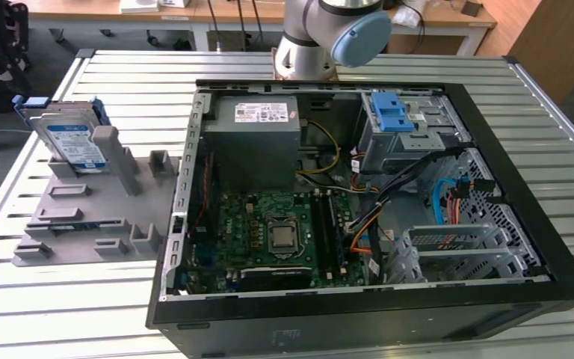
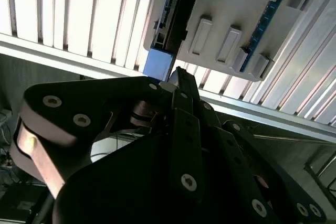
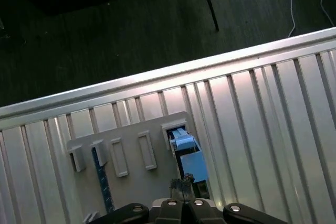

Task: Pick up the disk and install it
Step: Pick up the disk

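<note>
Jaws: in both wrist views we saw the fingertips of the gripper [image 3: 181, 184] [image 2: 177, 77] drawn together, with nothing held between them.
Nearest thing: the tips pointed at the blue end of the disk [image 3: 186, 156] [image 2: 157, 65]. We could not tell whether they touched it.
Disk, place: it stood on edge in a slot of the grey holder [image 1: 98, 217] [image 3: 131, 129] [image 2: 231, 3], at the upper left of the exterior view, well apart from the computer case [image 1: 367, 314].
Disk, look: we noted a flat silver-grey body with a white-and-blue label facing the camera, framed by a blue plastic bracket [image 1: 72, 140].
Holder: it lay on the slatted metal table [image 1: 117, 75], just beside the case, on the exterior view's left.
Case: it lay open in the middle of the frame, with the board and cables exposed.
Drive cage: the grey cage [image 1: 412, 138] sat in the case's upper right, with a blue-latched tray [image 1: 392, 112] on top.
</note>
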